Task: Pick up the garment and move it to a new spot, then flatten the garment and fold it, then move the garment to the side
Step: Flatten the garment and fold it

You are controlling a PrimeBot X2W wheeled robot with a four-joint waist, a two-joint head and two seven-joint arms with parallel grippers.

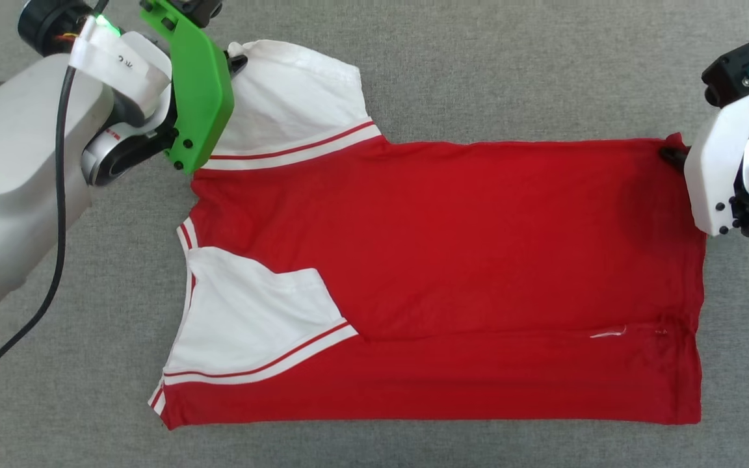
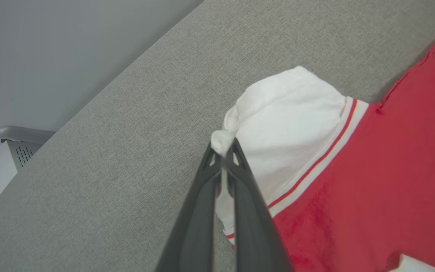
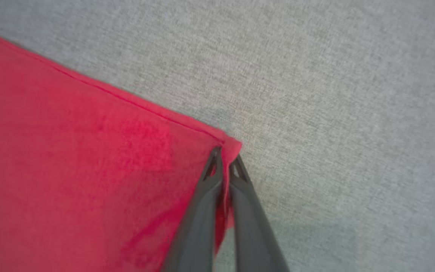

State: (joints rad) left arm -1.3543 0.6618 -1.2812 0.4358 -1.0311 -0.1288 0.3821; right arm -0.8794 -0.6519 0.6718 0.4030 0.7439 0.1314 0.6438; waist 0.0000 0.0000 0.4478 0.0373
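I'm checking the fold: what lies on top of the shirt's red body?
One white sleeve lies folded over the red body of the garment, toward the robot's left. The fabric beneath that sleeve is covered.

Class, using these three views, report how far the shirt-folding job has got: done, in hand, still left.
Done: the garment lies spread flat on the grey surface, its near sleeve and near long edge apparently folded inward. In hand: the left hand is shut on the far sleeve, the right hand on the far hem corner. Left: folding that far side over, finishing the fold, moving it aside.
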